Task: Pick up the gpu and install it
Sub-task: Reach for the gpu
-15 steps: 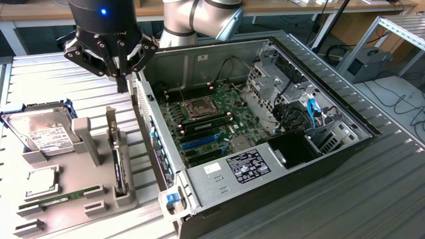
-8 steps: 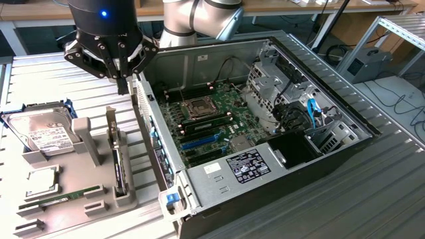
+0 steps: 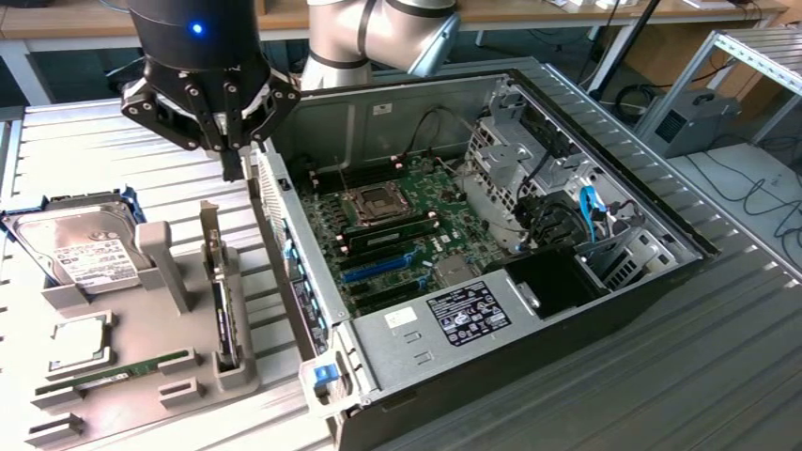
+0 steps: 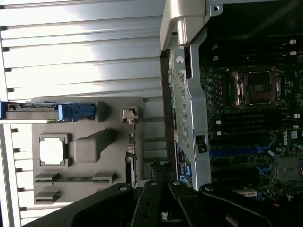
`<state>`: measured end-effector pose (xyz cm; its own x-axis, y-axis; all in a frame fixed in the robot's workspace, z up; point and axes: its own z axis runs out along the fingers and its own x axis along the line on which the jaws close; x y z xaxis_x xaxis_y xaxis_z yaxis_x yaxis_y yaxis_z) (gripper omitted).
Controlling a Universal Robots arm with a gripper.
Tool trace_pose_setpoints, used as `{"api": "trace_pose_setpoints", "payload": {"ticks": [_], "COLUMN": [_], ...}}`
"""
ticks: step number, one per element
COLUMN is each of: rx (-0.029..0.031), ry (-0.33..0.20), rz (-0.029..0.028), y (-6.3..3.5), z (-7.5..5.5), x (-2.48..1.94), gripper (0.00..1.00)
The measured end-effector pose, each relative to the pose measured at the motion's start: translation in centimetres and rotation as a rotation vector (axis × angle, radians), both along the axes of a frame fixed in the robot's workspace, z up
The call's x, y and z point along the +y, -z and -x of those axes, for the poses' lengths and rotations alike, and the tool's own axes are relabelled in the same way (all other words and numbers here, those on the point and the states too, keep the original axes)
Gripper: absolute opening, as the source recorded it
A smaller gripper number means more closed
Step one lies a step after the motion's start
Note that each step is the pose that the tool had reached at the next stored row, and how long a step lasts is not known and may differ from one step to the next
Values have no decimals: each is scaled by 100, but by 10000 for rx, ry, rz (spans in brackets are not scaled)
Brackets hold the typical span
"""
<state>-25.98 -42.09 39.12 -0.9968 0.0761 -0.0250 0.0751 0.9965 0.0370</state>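
The gpu (image 3: 223, 310) is a thin black card standing on edge in a slot of the grey holder (image 3: 141, 399), its silver bracket (image 3: 209, 235) pointing up at the far end. In the wrist view the gpu (image 4: 134, 146) shows edge-on beside the computer case wall. My gripper (image 3: 232, 169) hangs shut and empty above the bracket end of the card, close to the case's side wall (image 3: 278, 254) and well apart from the card. Its black fingers (image 4: 150, 198) meet together in the wrist view.
The open computer case (image 3: 626, 310) lies on its side at the exterior view's right, with the motherboard (image 3: 401, 221) and its blue slots (image 3: 376, 268) exposed. The holder also carries a hard drive (image 3: 82, 249), a processor (image 3: 78, 343) and a green memory stick (image 3: 119, 374).
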Motion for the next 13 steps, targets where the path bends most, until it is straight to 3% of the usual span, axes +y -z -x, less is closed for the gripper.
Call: {"api": "trace_pose_setpoints", "payload": {"ticks": [13], "rx": [0], "ry": [-1], "rz": [0], "y": [0], "z": [0], "x": [-66], "gripper": [11]}}
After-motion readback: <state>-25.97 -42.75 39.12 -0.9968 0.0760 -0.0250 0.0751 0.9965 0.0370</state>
